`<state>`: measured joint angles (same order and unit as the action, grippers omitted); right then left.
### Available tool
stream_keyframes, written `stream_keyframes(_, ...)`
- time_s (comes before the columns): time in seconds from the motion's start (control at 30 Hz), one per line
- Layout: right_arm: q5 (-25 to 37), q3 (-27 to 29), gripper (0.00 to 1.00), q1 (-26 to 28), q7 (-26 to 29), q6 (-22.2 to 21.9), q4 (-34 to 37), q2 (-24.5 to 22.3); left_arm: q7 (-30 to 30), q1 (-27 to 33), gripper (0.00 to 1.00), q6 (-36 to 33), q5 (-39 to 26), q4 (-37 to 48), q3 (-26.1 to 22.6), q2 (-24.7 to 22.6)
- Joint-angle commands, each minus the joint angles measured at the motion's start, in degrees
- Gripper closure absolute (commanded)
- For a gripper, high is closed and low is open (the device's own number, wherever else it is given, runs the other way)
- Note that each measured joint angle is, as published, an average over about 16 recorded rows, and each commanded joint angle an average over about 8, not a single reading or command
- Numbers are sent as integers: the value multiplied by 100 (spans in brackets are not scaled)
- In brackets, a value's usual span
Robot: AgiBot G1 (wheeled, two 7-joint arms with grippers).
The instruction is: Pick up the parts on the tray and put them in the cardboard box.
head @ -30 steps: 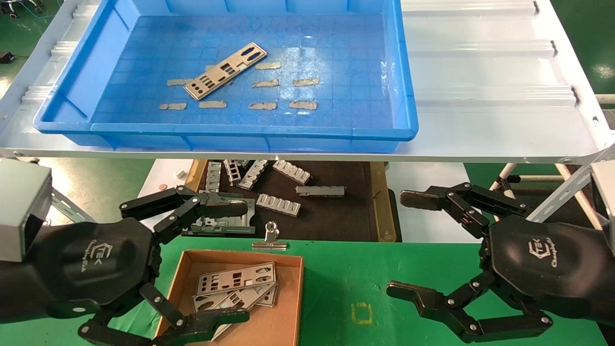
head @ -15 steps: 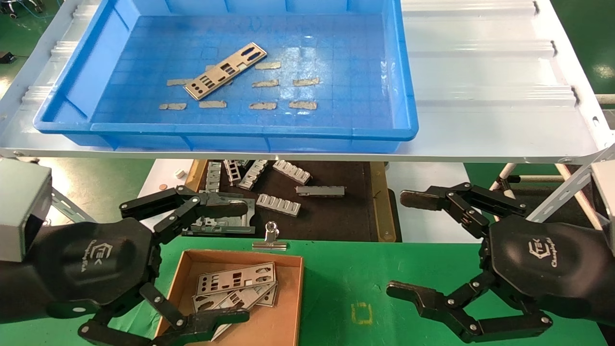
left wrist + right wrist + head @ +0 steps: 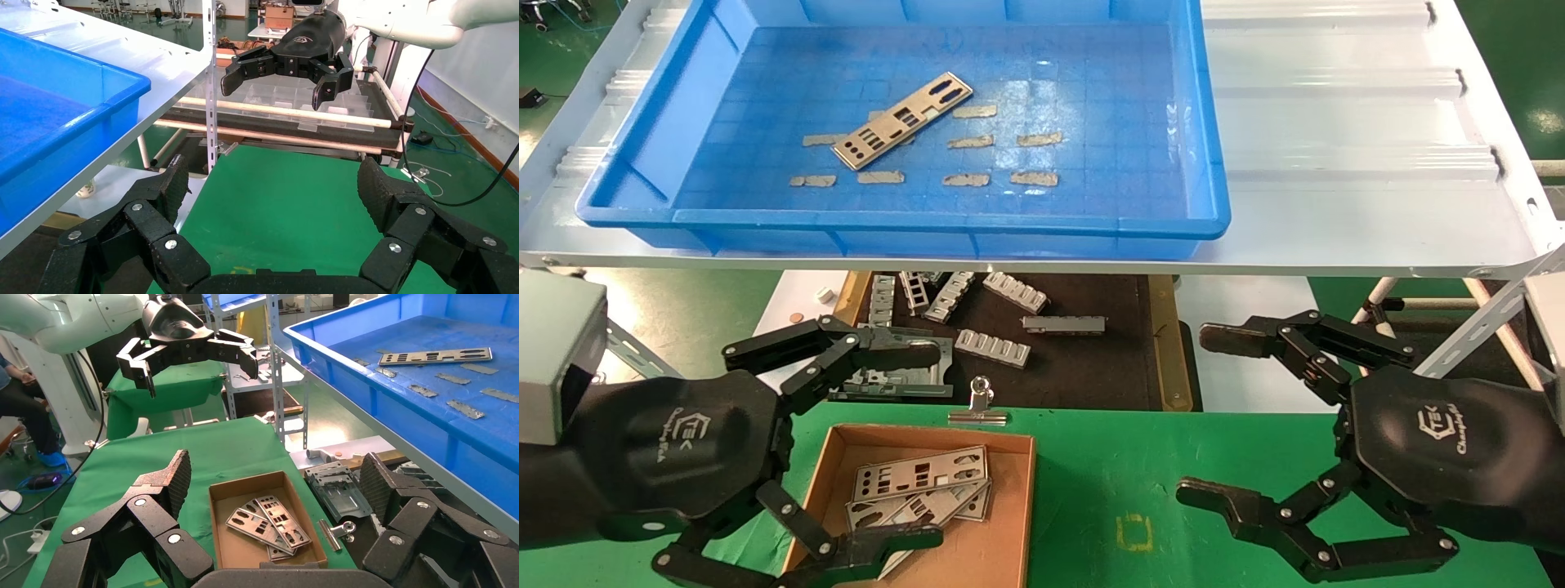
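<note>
While left end effector gapes above cardboard box, part far off on tray

Left end effector low, fingers spread; right end effector likewise, empty.

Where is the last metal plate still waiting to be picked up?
In the head view, the metal plate lies left of centre on the blue tray floor, among small tape strips.

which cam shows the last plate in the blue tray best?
Head view: the plate lies fully visible, cut-outs clear, on the tray floor. Right wrist view shows it far off and oblique. Left wrist view shows only the tray's corner.
</note>
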<state>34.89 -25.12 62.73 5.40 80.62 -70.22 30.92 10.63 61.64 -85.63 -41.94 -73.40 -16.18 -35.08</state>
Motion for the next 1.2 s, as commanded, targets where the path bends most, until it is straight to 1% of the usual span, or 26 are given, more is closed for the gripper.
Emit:
stream_keyframes(0.03, 0, 0, 0, 0, 0, 0, 0, 0, 0, 0, 0, 0, 0, 0, 0, 0)
stream_keyframes(1.2, 0, 0, 0, 0, 0, 0, 0, 0, 0, 0, 0, 0, 0, 0, 0, 0)
